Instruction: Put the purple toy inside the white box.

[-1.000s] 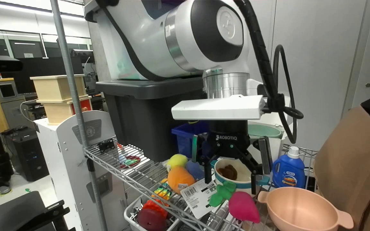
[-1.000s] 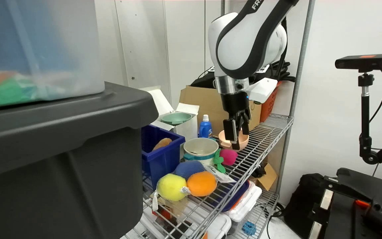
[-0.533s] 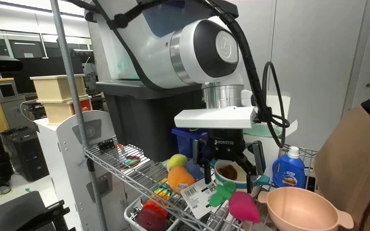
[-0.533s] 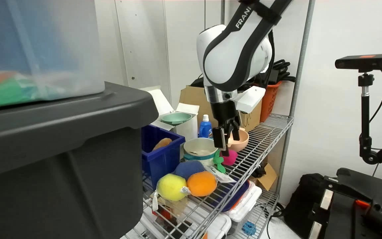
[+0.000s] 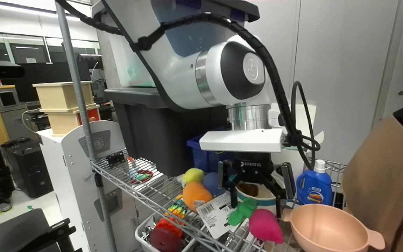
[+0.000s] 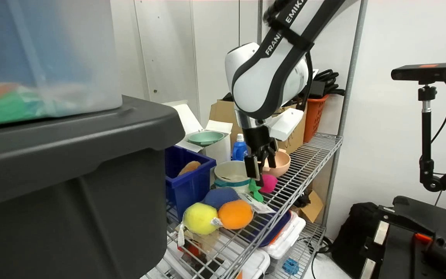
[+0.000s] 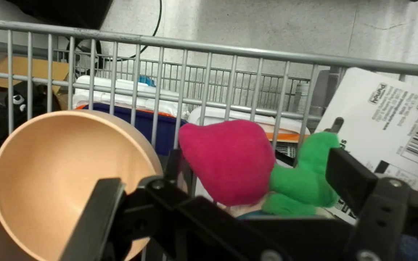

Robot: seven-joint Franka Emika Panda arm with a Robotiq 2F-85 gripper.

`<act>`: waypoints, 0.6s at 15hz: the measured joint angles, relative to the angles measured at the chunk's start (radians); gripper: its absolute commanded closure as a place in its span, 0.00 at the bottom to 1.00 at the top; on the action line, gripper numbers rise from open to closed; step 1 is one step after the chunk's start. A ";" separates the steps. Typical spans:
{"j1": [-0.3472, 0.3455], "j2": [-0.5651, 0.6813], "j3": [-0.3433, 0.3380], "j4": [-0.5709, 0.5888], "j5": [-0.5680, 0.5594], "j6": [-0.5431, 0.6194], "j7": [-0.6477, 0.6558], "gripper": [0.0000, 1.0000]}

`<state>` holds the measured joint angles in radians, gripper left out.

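In an exterior view, the jaws hang over the wire shelf, pointing down and spread wide, with nothing held. The purple toy (image 5: 265, 225) lies on the wire shelf just below them, its leaves (image 5: 242, 211) to the left; whether the jaws touch it, I cannot tell. The pot (image 5: 266, 202) stands behind the jaws, partly hidden by them; something brown (image 5: 249, 189) shows inside it. To the right of the jaws are the bottle (image 5: 314, 187) and, nearer the viewer, the peach bowl (image 5: 327, 224). Below and left of the jaws lies the card (image 5: 215, 217); farther left are the blue toy (image 5: 211, 183), the orange toy (image 5: 196, 196) and the yellow toy (image 5: 193, 175).

In an exterior view, the white box (image 6: 220, 151) stands open behind the jaws and to their left, with the green bowl (image 6: 206, 137) in its mouth. The crate (image 6: 192, 190) is also left of the jaws, nearer the viewer. The purple toy is just below the jaws and to their right, well apart from the white box.

In the wrist view, the jaws stand far apart; the purple toy and its leaves show in the gap between them, ungripped. The peach bowl is to their left, partly covered, the card to their right.
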<state>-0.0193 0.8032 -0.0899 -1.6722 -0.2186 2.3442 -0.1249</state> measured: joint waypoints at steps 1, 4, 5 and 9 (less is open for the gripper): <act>0.000 0.013 -0.004 0.013 0.000 0.000 0.000 0.00; 0.000 0.045 -0.013 0.043 0.000 0.000 0.003 0.00; 0.000 0.055 -0.014 0.051 0.000 0.000 0.006 0.00; 0.002 0.080 -0.014 0.074 0.000 0.000 0.015 0.00</act>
<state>-0.0173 0.8834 -0.1043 -1.5981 -0.2186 2.3437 -0.1096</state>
